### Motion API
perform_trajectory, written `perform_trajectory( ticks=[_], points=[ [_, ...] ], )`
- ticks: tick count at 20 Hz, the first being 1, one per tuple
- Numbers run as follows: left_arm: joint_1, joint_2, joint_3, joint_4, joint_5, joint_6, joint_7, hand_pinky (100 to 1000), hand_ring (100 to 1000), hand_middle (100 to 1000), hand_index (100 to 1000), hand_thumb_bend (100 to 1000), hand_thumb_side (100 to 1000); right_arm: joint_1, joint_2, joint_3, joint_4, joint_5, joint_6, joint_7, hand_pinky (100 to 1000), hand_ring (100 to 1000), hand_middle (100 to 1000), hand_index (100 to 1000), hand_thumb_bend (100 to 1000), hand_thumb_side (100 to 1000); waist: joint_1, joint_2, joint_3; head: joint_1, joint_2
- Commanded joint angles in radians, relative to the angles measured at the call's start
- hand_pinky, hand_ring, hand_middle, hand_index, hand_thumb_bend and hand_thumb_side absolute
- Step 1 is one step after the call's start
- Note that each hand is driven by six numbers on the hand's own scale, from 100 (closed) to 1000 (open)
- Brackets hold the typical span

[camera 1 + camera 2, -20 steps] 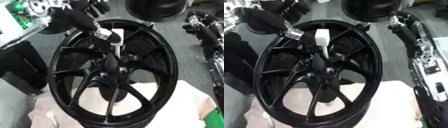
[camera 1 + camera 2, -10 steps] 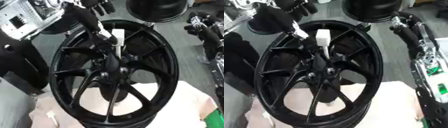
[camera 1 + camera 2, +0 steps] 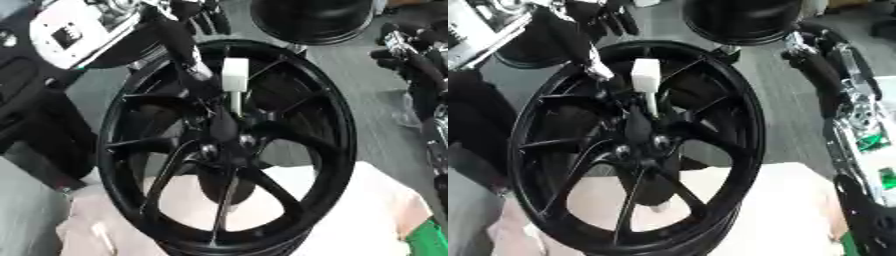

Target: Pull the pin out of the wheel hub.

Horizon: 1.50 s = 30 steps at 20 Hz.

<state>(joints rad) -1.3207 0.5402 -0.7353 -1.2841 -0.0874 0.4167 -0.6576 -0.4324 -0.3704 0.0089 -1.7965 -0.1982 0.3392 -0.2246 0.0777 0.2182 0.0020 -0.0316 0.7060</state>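
Your left hand point(image 3: 199, 75) has only shifted a little over the last sec and still sits right beside the white pin with the block-shaped plastic head point(image 3: 234, 74). The pin head lies just to the hand's right, touching it or nearly so; can't tell which. The hand is dark against dark spokes, so whether its fingers are wrapped round the pin shaft or just resting near it can't be made out. Don't assume you've got a hold.

The pin itself hasn't budged vs. a sec ago. It's upright, its head the same way above the black hub centre point(image 3: 223, 145) of the big black multi-spoke alloy wheel point(image 3: 341, 125). The hub sits below the hand, toward you, and the wheel lies on pale cloth padding point(image 3: 359, 205).

Your right hand point(image 3: 802, 42) is well off to the right of the left one, past the rim, idle; finger state not readable.

My read: approach done, extraction not started. Next you need a confirmed pinch on the shaft or under the head, then a straight pull along the pin's axis. A sideways tug prob. jams it.
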Motion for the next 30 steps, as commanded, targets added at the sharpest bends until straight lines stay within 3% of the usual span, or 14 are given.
perform_trajectory(
  ticks=[1, 14, 24, 30],
  points=[
    [-0.029, -0.003, 0.046, 0.032, -0.055, -0.041, -0.055, 910, 887, 835, 825, 651, 150, -0.019, -0.007, 0.001, -0.007, 0.001, 0.000, 0.003, 823, 693, 671, 831, 169, 488, -0.006, -0.015, -0.002, 0.005, -0.006],
    [-0.040, -0.068, 0.165, 0.145, -0.253, -0.163, -0.247, 897, 880, 832, 823, 622, 206, -0.028, 0.004, 0.004, -0.006, 0.003, 0.003, 0.007, 823, 696, 672, 831, 168, 492, -0.011, -0.005, -0.015, 0.017, -0.011],
    [-0.043, -0.078, 0.137, 0.164, -0.209, -0.198, -0.249, 913, 894, 835, 831, 691, 262, -0.030, 0.005, 0.007, -0.004, 0.004, 0.004, 0.010, 823, 696, 672, 830, 165, 494, -0.009, -0.004, -0.017, 0.020, -0.010],
    [-0.050, -0.085, 0.125, 0.141, -0.193, -0.186, -0.249, 910, 892, 830, 830, 711, 290, -0.031, 0.006, 0.009, -0.002, 0.005, 0.005, 0.013, 823, 697, 673, 831, 163, 496, -0.008, -0.005, -0.020, 0.024, -0.011]
  ],
)
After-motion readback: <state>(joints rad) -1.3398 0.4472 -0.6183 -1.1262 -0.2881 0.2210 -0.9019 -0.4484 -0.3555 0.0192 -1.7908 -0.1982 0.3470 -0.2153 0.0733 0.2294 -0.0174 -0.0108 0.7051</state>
